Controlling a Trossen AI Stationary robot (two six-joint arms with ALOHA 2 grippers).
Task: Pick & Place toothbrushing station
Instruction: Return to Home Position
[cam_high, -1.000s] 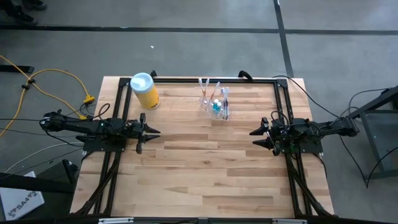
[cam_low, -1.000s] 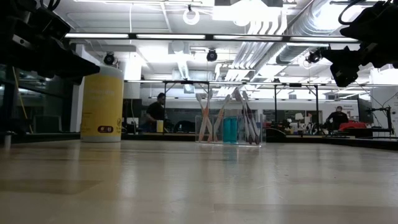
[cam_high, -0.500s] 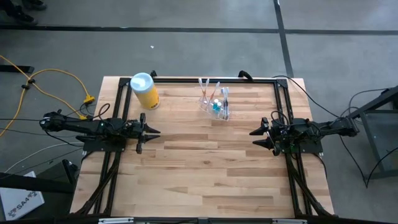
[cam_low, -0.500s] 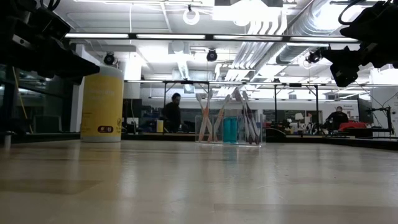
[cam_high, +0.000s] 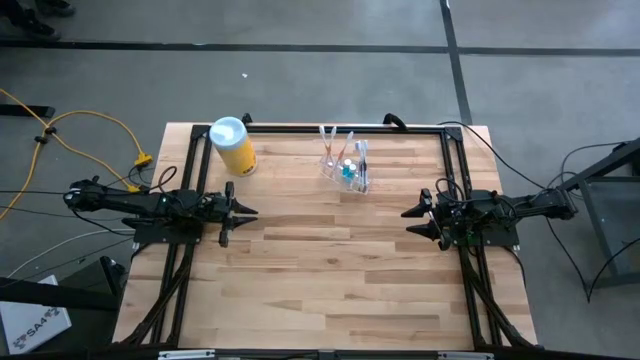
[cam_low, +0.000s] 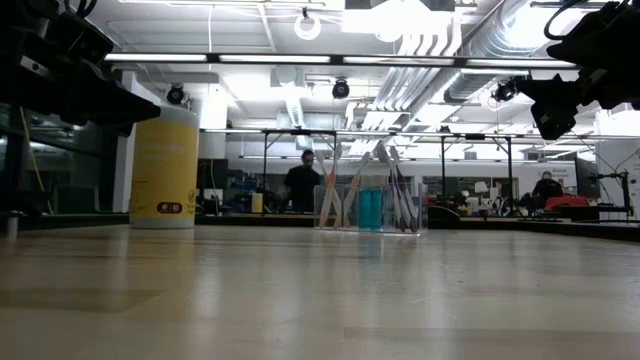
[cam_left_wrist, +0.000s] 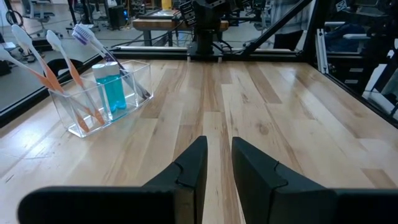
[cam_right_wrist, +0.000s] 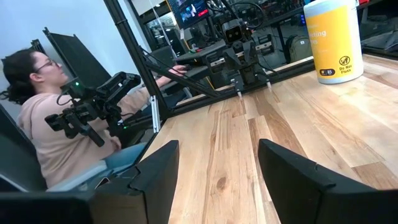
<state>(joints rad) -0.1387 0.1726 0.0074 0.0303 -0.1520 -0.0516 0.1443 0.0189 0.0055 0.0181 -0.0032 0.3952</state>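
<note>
"What's around it?"
"A yellow canister (cam_high: 233, 146) near the table's (cam_high: 330, 270) far left corner. The left gripper (cam_high: 250, 211), narrowly parted, and the right gripper (cam_high: 408, 215), wide, hang empty by the side edges."
"The toothbrushing station (cam_high: 346, 168)?"
"Clear, mid far edge, holding toothbrushes (cam_left_wrist: 81, 35) and two blue bottles (cam_left_wrist: 114, 92)."

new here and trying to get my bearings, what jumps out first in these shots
A clear holder at the far middle of the table, holding toothbrushes and two blue bottles, draws the eye first. A tall yellow canister with a pale blue lid stands near the far left corner. Both arms sit at the table's sides, the left claw and right claw open, empty and pointing at each other.
</note>
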